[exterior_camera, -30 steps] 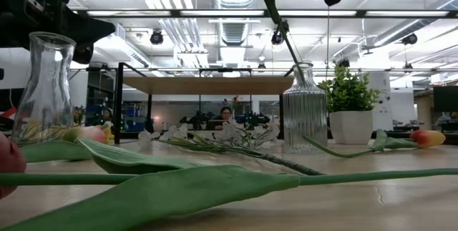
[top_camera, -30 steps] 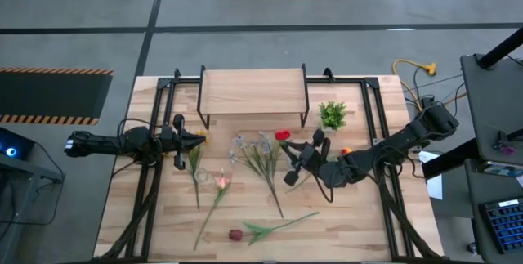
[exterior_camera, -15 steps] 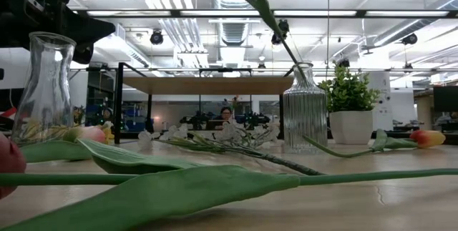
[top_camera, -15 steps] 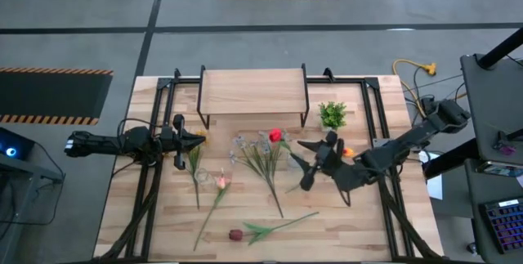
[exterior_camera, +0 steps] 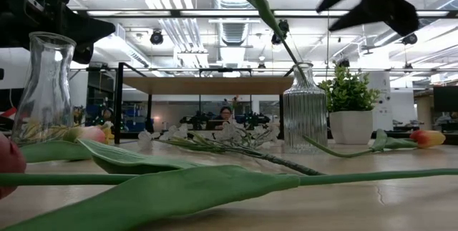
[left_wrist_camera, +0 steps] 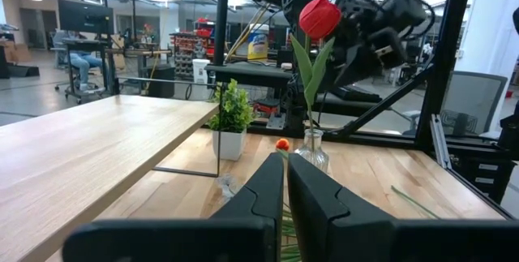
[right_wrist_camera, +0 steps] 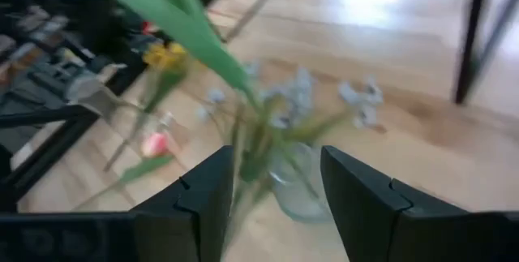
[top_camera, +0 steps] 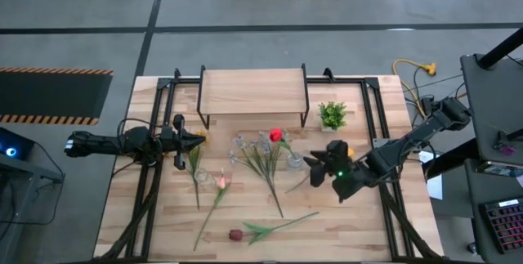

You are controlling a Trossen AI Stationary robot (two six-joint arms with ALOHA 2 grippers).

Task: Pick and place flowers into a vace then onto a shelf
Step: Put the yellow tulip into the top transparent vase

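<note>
Worryingly, the right pincer (top_camera: 313,166), jaws open and empty, hangs just beside the ribbed vase (exterior_camera: 305,109), so it could tip the red tulip (top_camera: 276,136).

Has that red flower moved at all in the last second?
Yes. The red flower was held by the right gripper with its stem already in the ribbed vase; it now stands there, released, its head nearer the shelf.

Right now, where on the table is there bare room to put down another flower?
Bare wood lies along the front right, past the maroon flower, and at the front left corner. The shelf top is bare. It is crowded mid-table: loose flowers, the vase with its red flower, and the open right gripper.
</note>
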